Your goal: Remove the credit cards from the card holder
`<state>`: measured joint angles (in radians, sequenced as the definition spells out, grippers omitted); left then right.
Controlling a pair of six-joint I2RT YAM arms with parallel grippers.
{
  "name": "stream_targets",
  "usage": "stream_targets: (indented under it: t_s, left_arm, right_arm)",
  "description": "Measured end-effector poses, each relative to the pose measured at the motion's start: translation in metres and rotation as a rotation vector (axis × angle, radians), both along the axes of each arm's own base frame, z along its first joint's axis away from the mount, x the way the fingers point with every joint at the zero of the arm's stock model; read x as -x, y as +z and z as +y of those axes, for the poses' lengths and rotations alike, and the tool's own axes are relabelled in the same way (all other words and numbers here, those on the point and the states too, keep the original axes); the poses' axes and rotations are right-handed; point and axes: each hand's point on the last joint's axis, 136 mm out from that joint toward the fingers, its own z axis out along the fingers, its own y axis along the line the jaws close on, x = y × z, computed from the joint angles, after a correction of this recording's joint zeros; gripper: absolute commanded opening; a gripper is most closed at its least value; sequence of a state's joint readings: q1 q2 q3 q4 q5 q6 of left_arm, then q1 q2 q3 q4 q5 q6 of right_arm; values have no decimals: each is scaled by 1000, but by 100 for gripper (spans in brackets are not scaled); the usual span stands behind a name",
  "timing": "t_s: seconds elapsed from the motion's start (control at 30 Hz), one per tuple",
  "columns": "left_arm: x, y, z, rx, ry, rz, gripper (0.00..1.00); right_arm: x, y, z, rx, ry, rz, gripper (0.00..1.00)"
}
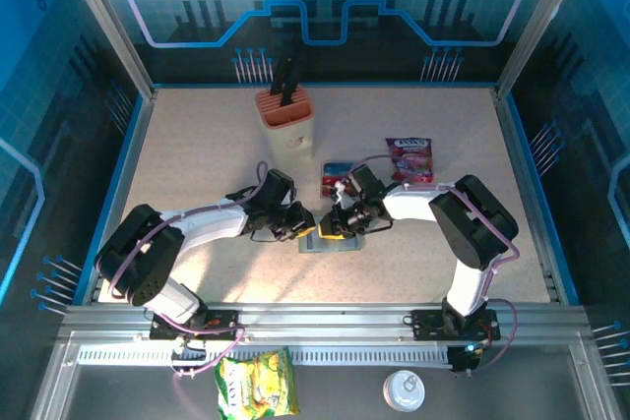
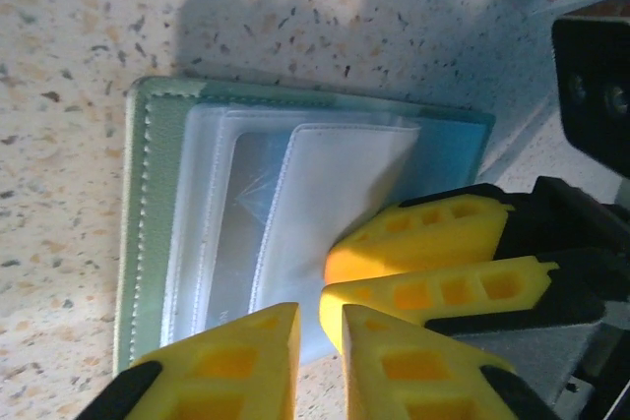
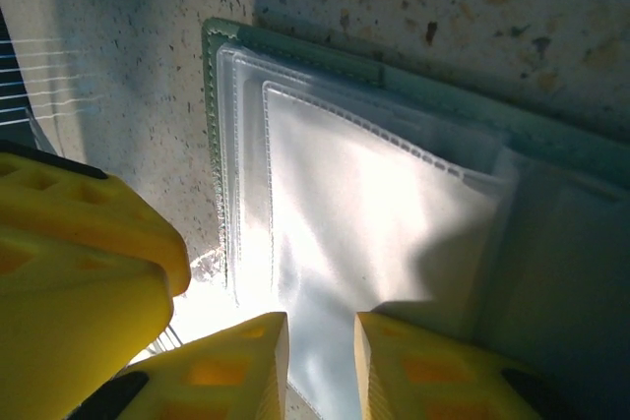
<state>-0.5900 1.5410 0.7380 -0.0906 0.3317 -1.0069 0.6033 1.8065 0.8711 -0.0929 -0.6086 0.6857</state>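
Here, my left gripper (image 2: 320,317) and right gripper (image 3: 320,322) meet over the open card holder (image 2: 146,204).
Left jaws stand a narrow slit apart, released; whether the right pincer pinches the clear sleeve (image 2: 340,184) under its tips I cannot tell. The holder lies flat beneath and just ahead of both pincers, on the speckled table (image 2: 69,27).

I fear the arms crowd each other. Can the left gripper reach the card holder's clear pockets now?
Probably yes: the left gripper hangs over the open card holder, its pockets uncovered, though the right gripper crowds close.
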Motion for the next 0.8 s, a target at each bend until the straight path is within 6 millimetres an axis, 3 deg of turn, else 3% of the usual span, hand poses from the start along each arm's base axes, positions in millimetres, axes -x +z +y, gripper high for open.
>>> stream_targets:
  t_s: [0.57,0.8]
  left_arm:
    - [2,-18,1,-8,24,46,30]
    - [-2,-16,-2,14,37,37,31]
  right_arm:
    - [1,1,-4,-90,-12,16,21]
    - [3,1,-5,-118,-17,27,21]
